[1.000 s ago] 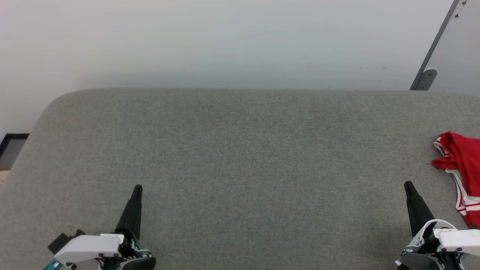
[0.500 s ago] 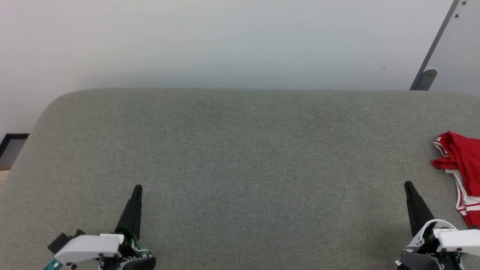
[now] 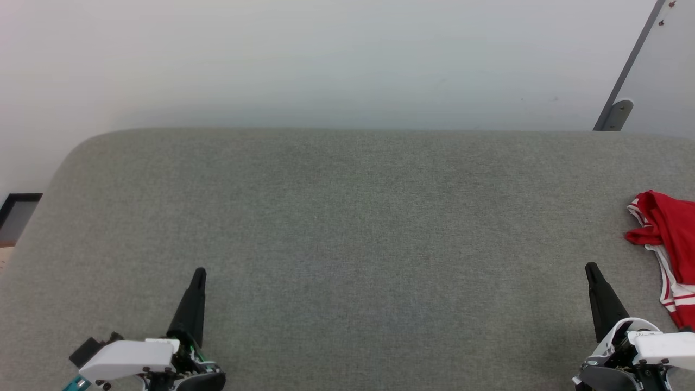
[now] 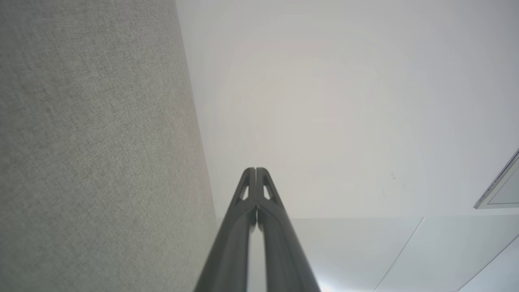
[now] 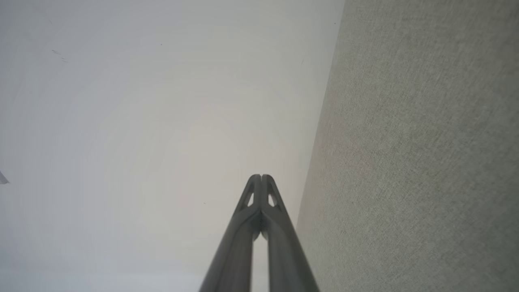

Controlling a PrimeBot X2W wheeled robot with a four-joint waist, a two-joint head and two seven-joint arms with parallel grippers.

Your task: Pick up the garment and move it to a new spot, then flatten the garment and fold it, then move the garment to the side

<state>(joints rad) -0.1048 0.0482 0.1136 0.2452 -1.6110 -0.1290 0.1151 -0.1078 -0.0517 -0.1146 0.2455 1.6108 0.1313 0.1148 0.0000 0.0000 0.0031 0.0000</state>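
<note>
**Inspector:** State where the shirt lies from your grippers.

**Operator:** I see the shirt (image 3: 669, 231) at the right margin of the grey cloth top (image 3: 347, 217), cut off by the right edge of the head view. It lies to the right of my right gripper (image 3: 591, 268) and a little beyond it, near but not touching. My left gripper (image 3: 198, 272) sits at the opposite side, well apart from the shirt. The right arm is plainly the nearer.

**Inspector:** Long axis?

**Operator:** The visible part runs far-to-near along that margin, roughly in line with my fingers. It is rumpled, red with white striped trim. The rest is out of frame, so I cannot tell its full outline or whether any of it is folded.

**Inspector:** Gripper condition?

**Operator:** Both are closed and empty. Each wrist view shows the two fingers pressed together at the tips, pointing toward the pale wall (image 3: 326, 65).

**Inspector:** Count.

**Operator:** One shirt, two grippers, one cloth top.

**Inspector:** Stage of work?

**Operator:** In my judgement, this fits either a heap at the side waiting to be lifted or a shirt already put aside. I will not commit to either. If a reach is called for, it goes rightward from the right gripper, across the short gap to the near red edge.
</note>
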